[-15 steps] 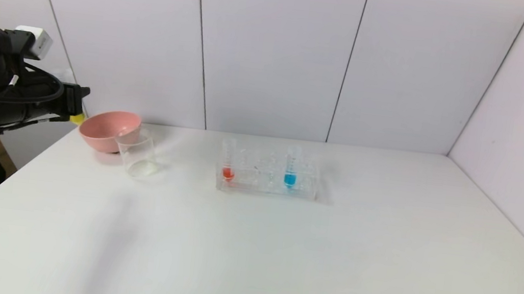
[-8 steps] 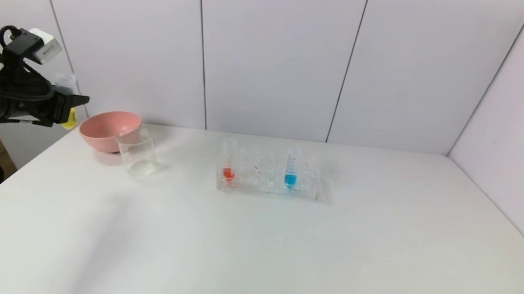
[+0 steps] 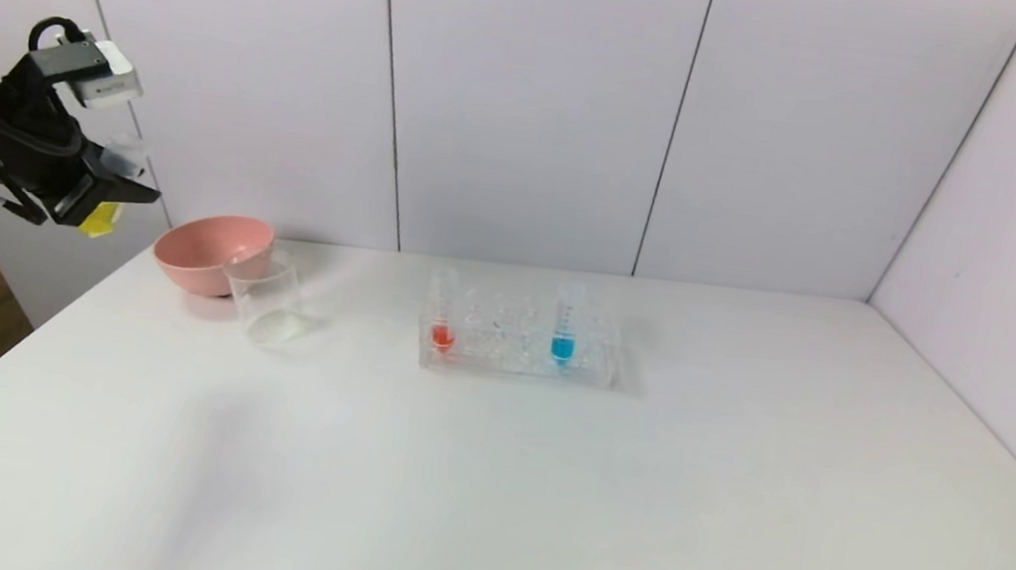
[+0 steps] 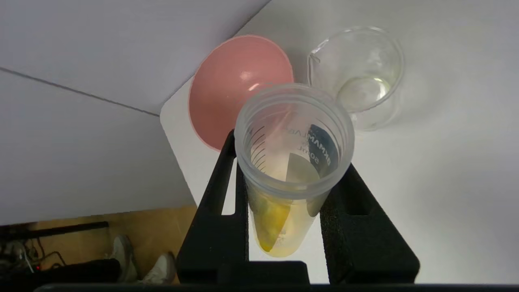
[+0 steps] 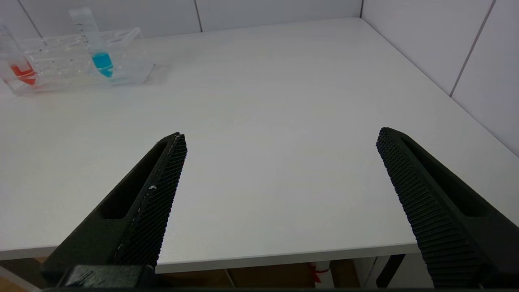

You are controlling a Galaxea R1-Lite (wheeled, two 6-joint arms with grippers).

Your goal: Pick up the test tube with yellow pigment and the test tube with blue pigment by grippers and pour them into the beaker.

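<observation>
My left gripper (image 3: 102,193) is shut on the test tube with yellow pigment (image 3: 106,215) and holds it in the air past the table's left edge, left of the beaker. In the left wrist view the black fingers (image 4: 221,182) clamp both sides of that tube (image 4: 284,178), which is tilted, with yellow liquid low inside. The clear beaker (image 3: 267,301) (image 4: 361,73) stands upright with a thin pale film at its bottom. The test tube with blue pigment (image 3: 565,330) (image 5: 95,44) stands in the clear rack (image 3: 518,361). My right gripper (image 5: 282,136) is open and empty over the table's front edge.
A pink bowl (image 3: 210,251) (image 4: 227,89) sits just behind and left of the beaker, with a small gap between them. A tube with red-orange liquid (image 3: 443,321) (image 5: 20,69) stands at the rack's left end. The white table (image 3: 541,499) is walled at the back and right.
My left gripper has risen and tipped its fingers downward with the yellow tube, drawing slightly left, away from the bowl. The beaker, bowl and rack have not moved.
</observation>
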